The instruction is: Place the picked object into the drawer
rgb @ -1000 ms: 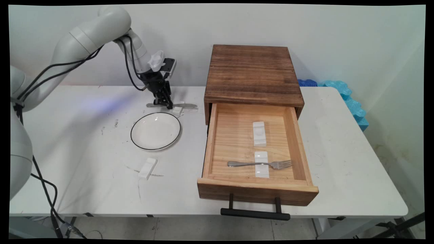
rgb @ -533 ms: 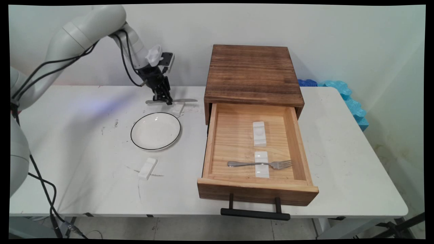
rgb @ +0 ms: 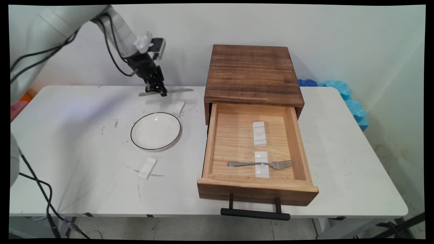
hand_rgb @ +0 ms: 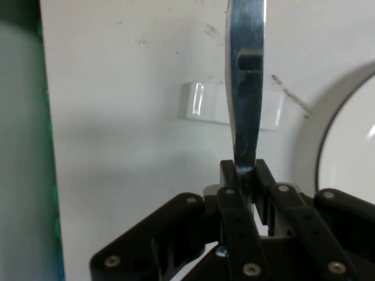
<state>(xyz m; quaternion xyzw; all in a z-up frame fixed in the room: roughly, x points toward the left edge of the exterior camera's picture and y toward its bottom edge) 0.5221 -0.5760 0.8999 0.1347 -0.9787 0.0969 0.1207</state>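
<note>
Knife: a metal table knife (rgb: 171, 91) is pinched in the claw, lifted clear of the table (rgb: 84, 142) near the far edge and lying roughly level, blade toward the cabinet; in the hand view the knife (hand_rgb: 246, 88) runs straight up from between the fingers.
Claw: the gripper (rgb: 156, 90) has its two fingers pressed together on the knife's handle part; in the hand view the gripper (hand_rgb: 245, 175) clamps the metal between both fingers (hand_rgb: 231, 187).
Arm: it comes in from the upper left, wrist angled down and to the right, black cables hanging from it.
Near side: a small white rest (rgb: 148, 168) lies alone on the table by the near edge.
Drawer: the open wooden drawer (rgb: 206, 149) holds a fork (rgb: 261, 164) laid across one white rest (rgb: 261, 169), with another white rest (rgb: 259, 133) behind it.
Middle: a white plate (rgb: 155, 131) with a dark rim sits left of the drawer.
Under the knife: a white rest (rgb: 178, 107) lies on the table just beyond the plate, below the raised knife and apart from it.
Far: the dark wooden cabinet (rgb: 252, 73) stands against the wall.
</note>
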